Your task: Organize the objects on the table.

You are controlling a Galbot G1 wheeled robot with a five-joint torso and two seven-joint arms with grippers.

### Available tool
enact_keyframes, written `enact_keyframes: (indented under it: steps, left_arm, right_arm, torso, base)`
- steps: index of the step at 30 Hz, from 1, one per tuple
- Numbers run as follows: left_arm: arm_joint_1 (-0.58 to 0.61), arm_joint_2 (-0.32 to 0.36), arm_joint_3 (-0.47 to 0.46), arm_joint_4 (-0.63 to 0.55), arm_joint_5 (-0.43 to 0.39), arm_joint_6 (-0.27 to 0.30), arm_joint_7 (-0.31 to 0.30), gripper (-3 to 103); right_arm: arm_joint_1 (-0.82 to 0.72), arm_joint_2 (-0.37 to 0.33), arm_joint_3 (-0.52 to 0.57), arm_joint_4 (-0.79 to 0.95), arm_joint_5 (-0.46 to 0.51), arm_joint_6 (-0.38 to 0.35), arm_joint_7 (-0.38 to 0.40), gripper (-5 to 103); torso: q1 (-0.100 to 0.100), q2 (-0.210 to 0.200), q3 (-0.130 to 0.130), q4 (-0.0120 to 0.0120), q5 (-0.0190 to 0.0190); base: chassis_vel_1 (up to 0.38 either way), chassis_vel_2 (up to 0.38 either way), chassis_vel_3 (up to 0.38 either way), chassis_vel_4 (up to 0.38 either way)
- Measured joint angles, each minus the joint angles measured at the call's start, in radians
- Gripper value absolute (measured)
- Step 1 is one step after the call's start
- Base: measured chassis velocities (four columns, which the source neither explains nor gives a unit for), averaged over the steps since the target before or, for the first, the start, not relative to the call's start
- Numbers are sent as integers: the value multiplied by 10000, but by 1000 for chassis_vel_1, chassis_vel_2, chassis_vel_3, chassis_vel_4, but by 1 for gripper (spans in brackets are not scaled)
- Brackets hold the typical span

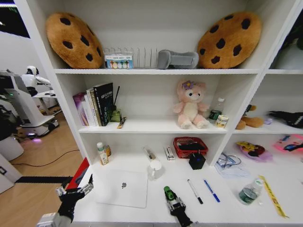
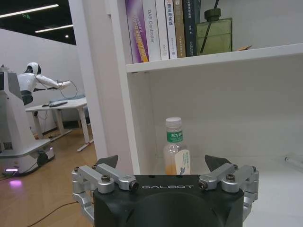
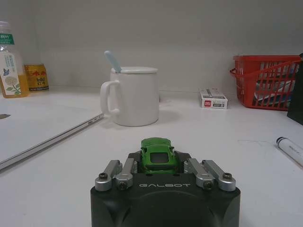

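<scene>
My right gripper (image 1: 171, 201) is shut on the tiny green toy car (image 1: 168, 193) low over the white table (image 1: 222, 210), near its front edge. The right wrist view shows the car (image 3: 156, 153) pinched between the right gripper's (image 3: 156, 165) fingers. The silver laptop (image 1: 120, 187) lies closed to the left of it. To the right lie a black pen (image 1: 194, 191), a blue pen (image 1: 211, 190), a small clear bottle (image 1: 248, 193) and a yellow strip (image 1: 272, 196). My left gripper (image 1: 75, 191) hangs open off the table's left end, holding nothing.
A white mug (image 1: 155, 169) with a spoon stands behind the laptop. Behind it are a red basket (image 1: 190, 146), a black box (image 1: 197, 161) and a juice bottle (image 2: 175, 149) at the back left. Shelf uprights (image 1: 71, 104) flank the table's back.
</scene>
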Motion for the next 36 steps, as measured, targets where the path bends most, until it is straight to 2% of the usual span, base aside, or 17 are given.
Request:
enact_keyframes:
  steps: [10, 14, 21, 36]
  left_arm:
    - [0, -73, -88, 8, -19, -35, -110, 100]
    - [-54, -55, -205, 19, -116, -35, -179, 100]
    - [-163, -70, -179, 28, -129, -35, -241, 100]
    - [-134, -111, -156, -11, -149, -79, -279, 100]
  right_arm:
    - [-251, 9, 309, 305, 155, 69, -272, 37]
    - [-698, -173, 674, 1294, 247, 144, -698, 37]
    - [-1653, -343, 1303, 3421, 453, 184, -708, 37]
    - [-1657, -742, 1499, 4458, 667, -70, -587, 37]
  torso:
    - [0, 0, 0, -2, 1]
    - [0, 0, 0, -1, 1]
    - [-1, 0, 0, -2, 0]
    - [-1, 0, 0, -1, 0]
  base:
    - [0, 0, 0, 0]
    - [0, 0, 0, 0]
    - [0, 0, 0, 0]
    - [0, 0, 0, 0]
